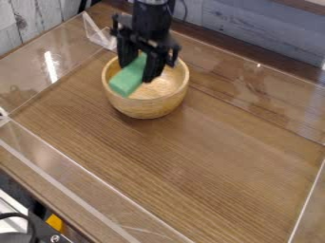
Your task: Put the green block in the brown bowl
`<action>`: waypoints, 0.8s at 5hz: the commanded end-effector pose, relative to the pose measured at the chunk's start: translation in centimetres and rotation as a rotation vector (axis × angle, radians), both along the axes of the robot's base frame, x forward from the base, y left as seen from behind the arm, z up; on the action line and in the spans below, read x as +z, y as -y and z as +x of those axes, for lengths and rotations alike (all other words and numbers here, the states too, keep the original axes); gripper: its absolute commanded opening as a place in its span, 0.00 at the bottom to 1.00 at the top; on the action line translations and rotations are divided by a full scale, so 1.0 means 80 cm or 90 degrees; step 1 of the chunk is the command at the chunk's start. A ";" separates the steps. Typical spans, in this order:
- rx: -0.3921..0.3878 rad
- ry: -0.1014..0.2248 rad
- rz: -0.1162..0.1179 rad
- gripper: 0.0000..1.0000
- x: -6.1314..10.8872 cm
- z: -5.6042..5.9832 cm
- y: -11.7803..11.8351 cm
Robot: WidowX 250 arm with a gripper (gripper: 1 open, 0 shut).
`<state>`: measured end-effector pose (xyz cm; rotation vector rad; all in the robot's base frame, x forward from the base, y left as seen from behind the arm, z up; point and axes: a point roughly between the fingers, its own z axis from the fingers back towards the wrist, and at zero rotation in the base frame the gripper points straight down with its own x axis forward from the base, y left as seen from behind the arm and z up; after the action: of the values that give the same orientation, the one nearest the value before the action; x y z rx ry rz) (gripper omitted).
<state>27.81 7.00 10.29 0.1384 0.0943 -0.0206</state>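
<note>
Green block (127, 79) is hanging tilted between my tool's (141, 68) fingers, which are pinching it; its lower end is pointing into the brown bowl (162, 102) directly beneath.

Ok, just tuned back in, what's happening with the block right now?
The single arm's gripper points straight down over the brown bowl and is closed on the green block. The block hangs tilted, with its lower end down inside the bowl, near the side toward the picture's left. It has not been let go yet, so the drop is the step left. The bowl sits on the wooden table.
</note>
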 end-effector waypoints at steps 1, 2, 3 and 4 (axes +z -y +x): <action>-0.014 0.060 0.011 0.00 0.043 0.007 -0.008; -0.013 0.067 0.018 0.00 0.039 0.011 -0.005; -0.012 0.064 0.024 0.00 0.032 0.015 -0.003; -0.015 0.057 0.029 0.00 0.024 0.015 -0.004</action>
<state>28.70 7.44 11.12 0.1752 0.0409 -0.0404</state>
